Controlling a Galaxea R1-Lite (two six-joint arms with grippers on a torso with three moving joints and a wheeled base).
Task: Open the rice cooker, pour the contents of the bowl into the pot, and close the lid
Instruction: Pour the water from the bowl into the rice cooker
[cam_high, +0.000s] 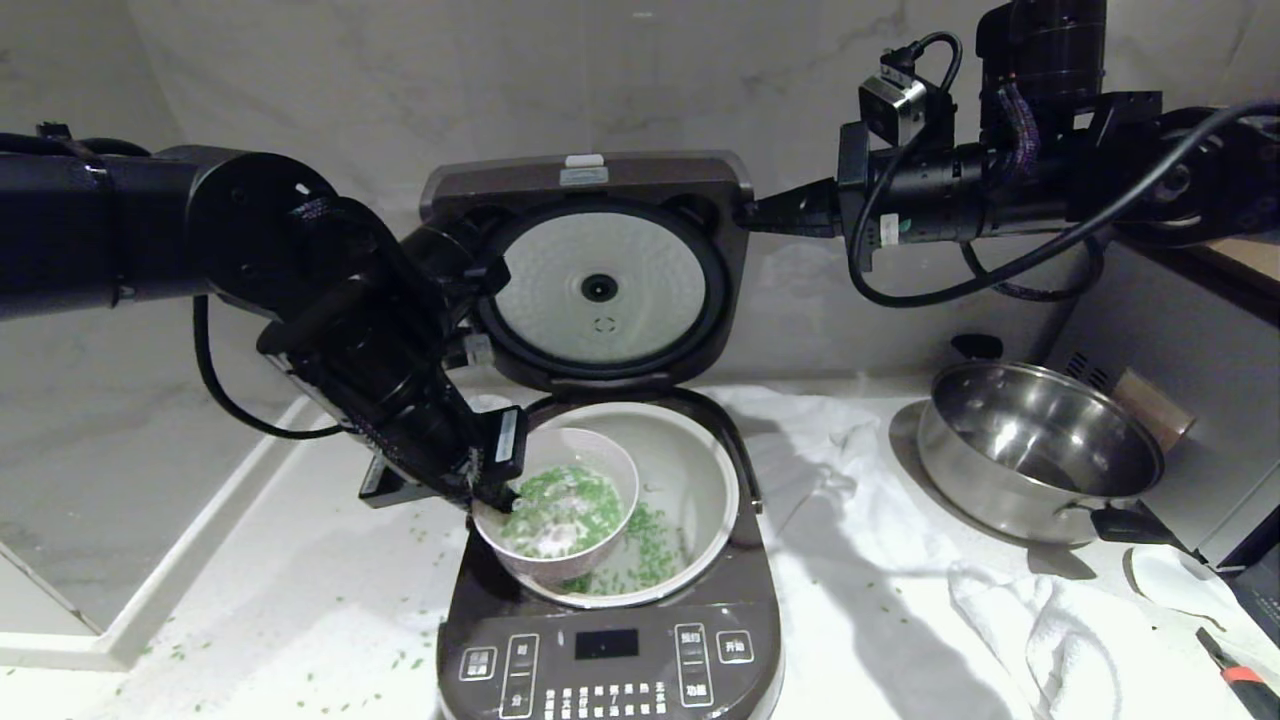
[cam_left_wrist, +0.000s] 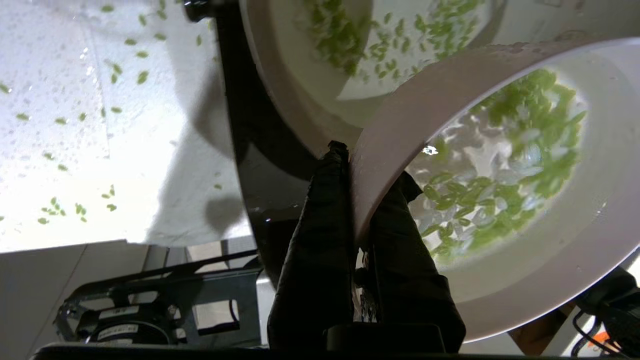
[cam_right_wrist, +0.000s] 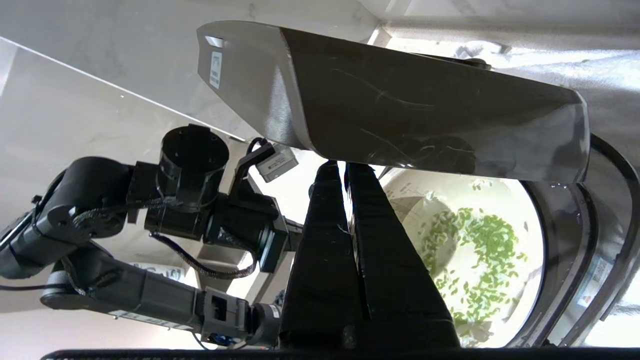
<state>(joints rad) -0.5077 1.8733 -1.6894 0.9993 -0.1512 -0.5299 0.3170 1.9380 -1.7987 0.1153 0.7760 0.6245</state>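
Note:
The dark brown rice cooker (cam_high: 610, 655) stands at the front of the counter. Its lid (cam_high: 600, 270) is up, showing the silvery inner plate. My left gripper (cam_high: 497, 488) is shut on the near-left rim of the pink bowl (cam_high: 560, 545). The bowl is tilted over the pale pot (cam_high: 705, 470). Green contents (cam_high: 560, 505) lie in the bowl with water, and some lie in the pot. In the left wrist view the fingers (cam_left_wrist: 320, 225) pinch the bowl (cam_left_wrist: 525, 290) wall. My right gripper (cam_high: 762, 215) is shut, its tips at the lid's (cam_right_wrist: 425, 115) right edge.
A shiny steel pan (cam_high: 1040, 450) with a black handle sits to the right on a crumpled white cloth (cam_high: 1050, 620). Green bits (cam_high: 330, 640) are scattered on the white counter left of the cooker. A grey appliance (cam_high: 1190, 390) stands at the far right, with the marble wall behind.

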